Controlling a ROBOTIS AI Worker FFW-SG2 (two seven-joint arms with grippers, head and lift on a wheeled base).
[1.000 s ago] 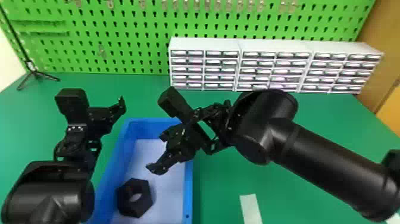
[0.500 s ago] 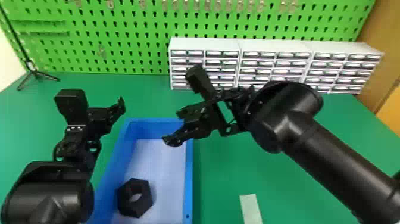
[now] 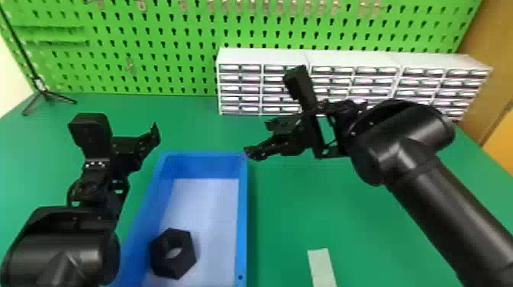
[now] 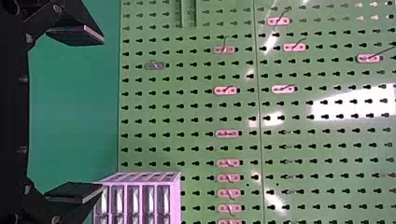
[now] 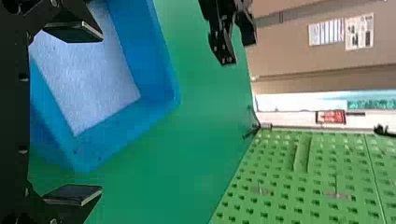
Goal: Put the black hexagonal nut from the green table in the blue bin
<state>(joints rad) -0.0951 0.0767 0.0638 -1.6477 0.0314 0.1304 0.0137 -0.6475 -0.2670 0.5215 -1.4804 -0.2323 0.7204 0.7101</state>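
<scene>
Black hexagonal nut in blue bin, right gripper moved away

You have the left arm at the left, its left gripper aimed forward with fingers wide apart, while your right arm slants in from the lower right, right gripper pointing leftward, likewise spread.
</scene>
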